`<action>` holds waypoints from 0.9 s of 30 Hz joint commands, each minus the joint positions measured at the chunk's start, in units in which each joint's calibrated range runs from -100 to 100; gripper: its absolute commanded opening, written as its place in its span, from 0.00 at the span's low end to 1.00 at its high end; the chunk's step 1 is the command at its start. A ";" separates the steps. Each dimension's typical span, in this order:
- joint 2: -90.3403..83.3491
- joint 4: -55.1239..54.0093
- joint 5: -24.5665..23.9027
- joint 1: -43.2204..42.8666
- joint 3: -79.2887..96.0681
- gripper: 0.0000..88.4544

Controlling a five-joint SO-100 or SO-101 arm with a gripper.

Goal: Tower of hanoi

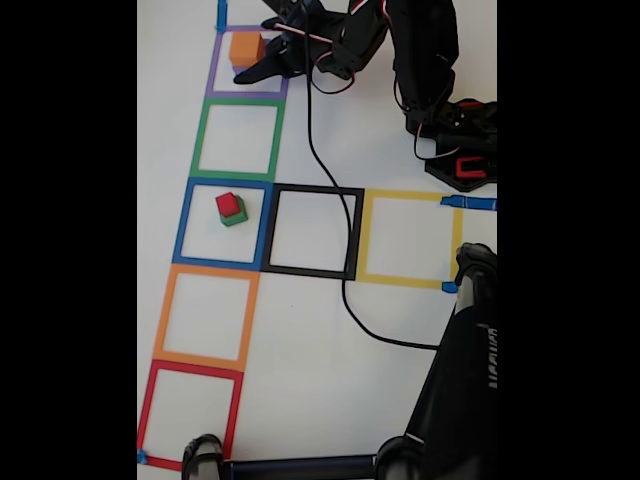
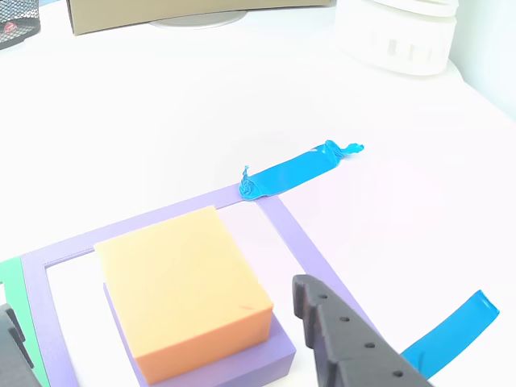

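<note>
Black toothed gripper (image 2: 181,343) gapes wide around the plain orange cube (image 2: 184,288) sitting on the bigger purple cube (image 2: 260,355) inside the purple tape square (image 2: 298,234) on the white desk (image 2: 242,105), so I'd centre before closing.

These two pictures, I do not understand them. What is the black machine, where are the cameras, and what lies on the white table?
The black machine is a small robot arm. Its pincer is open beside an orange cube and holds nothing. The fixed view looks down on the table; the other view sits close to the pincer. There the orange cube rests on a purple cube, inside a purple tape square. In the blue tape square, a red cube sits on a green cube.
</note>
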 commanded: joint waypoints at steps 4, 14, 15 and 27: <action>0.34 -1.62 0.00 -1.99 -2.97 0.44; 3.41 -2.75 0.00 -1.99 -5.25 0.39; 3.57 -2.83 0.00 -1.99 -5.34 0.39; 3.89 -2.83 0.00 -2.47 -5.70 0.25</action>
